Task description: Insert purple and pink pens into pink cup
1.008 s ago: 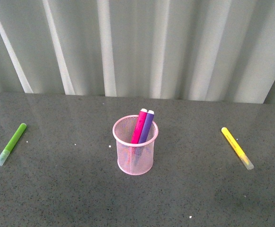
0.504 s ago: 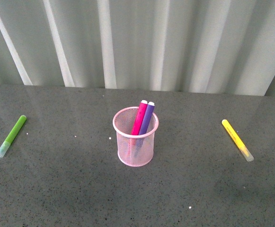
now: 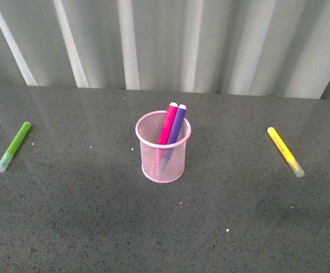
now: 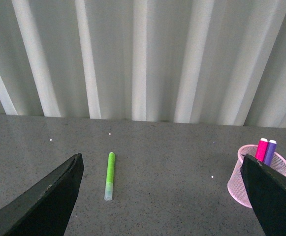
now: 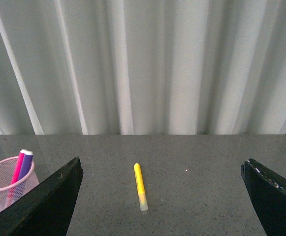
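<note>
Pink cup [image 3: 163, 154] stands upright near the middle of the dark speckled table [image 3: 96, 227] in the front view, and both task markers are inside it: the pink pen [image 3: 168, 123] and the purple pen [image 3: 176, 124] lean side by side, touching, their tops tilted toward one o'clock and rising above the rim at the cup's far side. Their lower halves show dimly through the wire mesh. Well apart from the cup, at nine o'clock, a lime green marker [image 3: 13, 146] lies flat on the table with its clear cap toward the near side; at three o'clock, equally far off, a yellow marker [image 3: 285, 151] lies flat, its cap also nearer the camera. Behind the table hangs a pale pleated curtain [image 3: 165, 40]. Neither arm appears in the front view. In its wrist view the left pincer [image 4: 165, 196] is spread wide with nothing between its dark fingers [image 4: 44, 196], the green marker and cup lying beyond it. The right pincer [image 5: 165, 196] is likewise spread wide and holds nothing, fingers [image 5: 273, 196] framing the yellow marker.
</note>
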Controlling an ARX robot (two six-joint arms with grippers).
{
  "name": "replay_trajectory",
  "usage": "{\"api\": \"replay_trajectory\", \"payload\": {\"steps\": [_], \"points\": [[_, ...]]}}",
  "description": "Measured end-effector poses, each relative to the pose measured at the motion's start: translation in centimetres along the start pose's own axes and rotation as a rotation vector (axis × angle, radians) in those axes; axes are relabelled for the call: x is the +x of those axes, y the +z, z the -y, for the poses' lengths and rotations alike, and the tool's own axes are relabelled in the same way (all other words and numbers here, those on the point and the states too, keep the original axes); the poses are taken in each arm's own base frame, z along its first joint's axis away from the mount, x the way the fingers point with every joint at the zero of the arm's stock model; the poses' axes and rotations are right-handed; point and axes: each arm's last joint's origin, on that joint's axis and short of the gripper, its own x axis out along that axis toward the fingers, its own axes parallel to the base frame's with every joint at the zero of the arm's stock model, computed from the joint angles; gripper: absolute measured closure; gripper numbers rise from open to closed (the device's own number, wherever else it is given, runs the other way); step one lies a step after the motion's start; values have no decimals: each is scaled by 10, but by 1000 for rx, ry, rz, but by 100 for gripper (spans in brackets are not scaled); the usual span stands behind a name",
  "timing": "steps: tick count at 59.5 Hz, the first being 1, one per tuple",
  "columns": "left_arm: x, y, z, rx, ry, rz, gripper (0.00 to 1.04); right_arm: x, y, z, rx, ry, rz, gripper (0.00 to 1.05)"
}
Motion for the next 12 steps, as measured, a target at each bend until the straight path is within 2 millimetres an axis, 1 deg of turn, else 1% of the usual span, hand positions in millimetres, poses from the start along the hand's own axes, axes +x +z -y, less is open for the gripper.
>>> {"api": "replay_trajectory", "payload": {"steps": [12], "points": [[0,0,0,0,0,0,7,0,0,0,0,0,0,7]]}}
